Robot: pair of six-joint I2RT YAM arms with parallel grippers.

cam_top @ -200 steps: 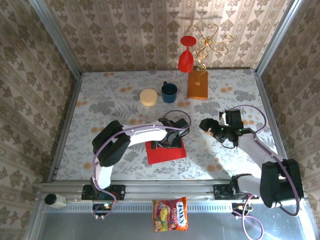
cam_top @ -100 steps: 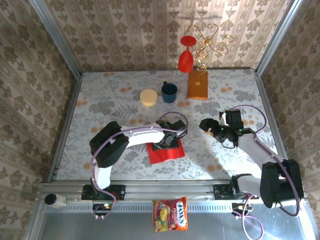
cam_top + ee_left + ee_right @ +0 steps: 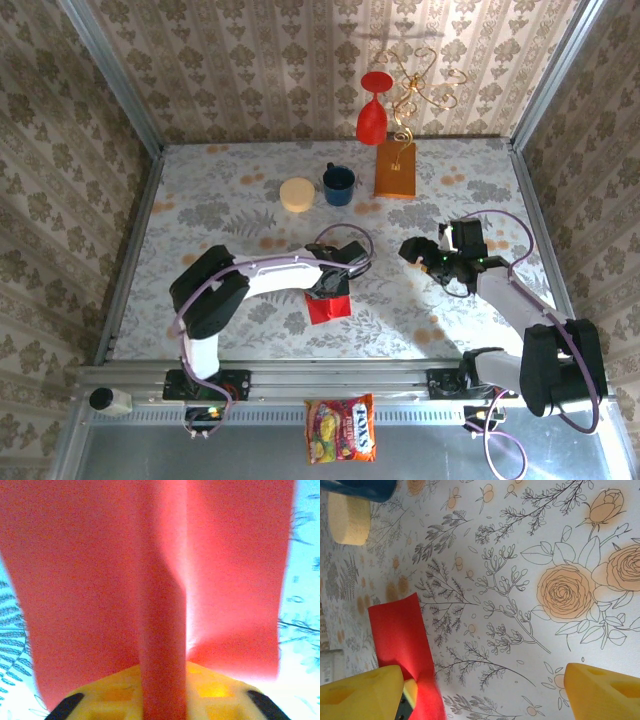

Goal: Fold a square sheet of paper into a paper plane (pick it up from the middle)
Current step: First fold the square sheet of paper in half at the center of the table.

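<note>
The square sheet of paper [image 3: 329, 306] is bright red and lies on the flowered table just in front of the left arm's wrist. My left gripper [image 3: 331, 284] points down onto its middle and is shut on it. In the left wrist view the sheet [image 3: 75, 580] bulges up in a raised ridge that runs between the yellow jaws of the left gripper [image 3: 162, 692]. It is a bent sheet, not a paper plane. My right gripper [image 3: 420, 258] hovers open to the right, apart from the paper. Between the fingertips of the right gripper [image 3: 485, 695] I see bare table, with the red sheet [image 3: 400, 630] to the left.
At the back stand a cream round disc [image 3: 296, 194], a blue mug [image 3: 338, 184], an orange-brown block [image 3: 395, 169], a red goblet vase [image 3: 372, 115] and a gold wire ornament [image 3: 420, 85]. A candy bag [image 3: 341, 428] hangs below the table's front rail.
The left gripper has closed on the middle of the red sheet, which has bunched up and looks narrower from above. The right arm has not moved.
</note>
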